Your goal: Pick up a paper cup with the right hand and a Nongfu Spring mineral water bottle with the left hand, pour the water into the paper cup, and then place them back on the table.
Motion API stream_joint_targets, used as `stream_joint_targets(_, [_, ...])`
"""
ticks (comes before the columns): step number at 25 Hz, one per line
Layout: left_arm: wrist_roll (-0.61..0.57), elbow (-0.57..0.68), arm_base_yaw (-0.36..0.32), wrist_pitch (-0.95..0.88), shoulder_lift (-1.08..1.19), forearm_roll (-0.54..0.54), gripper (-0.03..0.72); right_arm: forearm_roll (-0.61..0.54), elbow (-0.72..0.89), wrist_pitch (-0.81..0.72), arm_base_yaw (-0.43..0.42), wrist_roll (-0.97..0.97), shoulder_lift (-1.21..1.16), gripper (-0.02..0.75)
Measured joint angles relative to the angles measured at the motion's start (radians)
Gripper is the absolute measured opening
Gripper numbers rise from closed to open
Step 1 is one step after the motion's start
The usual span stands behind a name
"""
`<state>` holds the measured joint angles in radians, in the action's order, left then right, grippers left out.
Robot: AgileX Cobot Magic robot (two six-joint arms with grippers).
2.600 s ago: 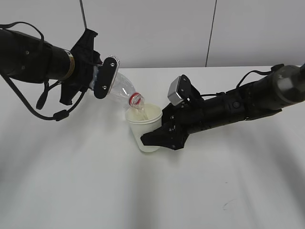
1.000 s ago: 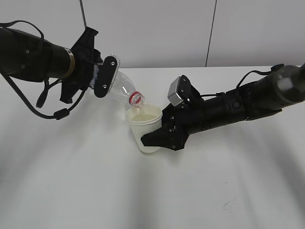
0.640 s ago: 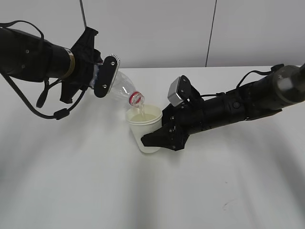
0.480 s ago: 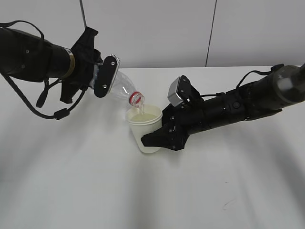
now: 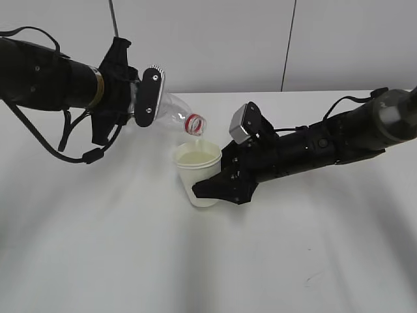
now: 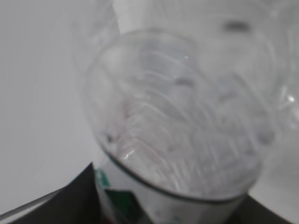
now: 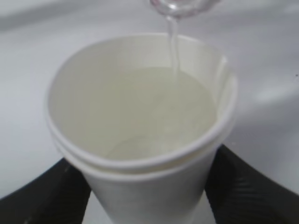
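My left gripper (image 5: 144, 98) is shut on the clear bottle (image 5: 171, 114), held tilted with its red-ringed mouth (image 5: 194, 124) just above the paper cup (image 5: 199, 176). In the left wrist view the bottle (image 6: 182, 135) fills the frame. A thin stream of water (image 7: 174, 46) falls into the cup (image 7: 145, 186), which holds water (image 7: 154, 112) well up its inside. My right gripper (image 5: 218, 186) is shut on the cup, a black finger (image 7: 243, 182) on each side. The cup is at or just above the white table (image 5: 208, 261).
The table's far edge meets a grey panelled wall (image 5: 228, 45). A small dark scuff (image 5: 313, 279) marks the table at the front right. Loose black cables (image 5: 71, 147) hang under the left arm.
The bottle has lifted and tipped back toward level; its mouth has moved up and right, farther above the cup. The stream has thinned. The right arm and cup have not moved.
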<state>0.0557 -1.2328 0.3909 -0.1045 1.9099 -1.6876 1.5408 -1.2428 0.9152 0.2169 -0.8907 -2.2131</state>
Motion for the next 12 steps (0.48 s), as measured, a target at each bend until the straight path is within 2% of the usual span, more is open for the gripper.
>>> stream_joint_targets(6, [0.022,0.000,0.000,0.021,0.000,0.176,0.330,-0.022,0.000,-0.008,0.000,0.010,0.000,0.522])
stream_joint_targets(12, [0.024,0.000,-0.020,0.033,0.000,0.477,0.330,-0.024,0.000,-0.015,0.000,0.023,0.000,0.522])
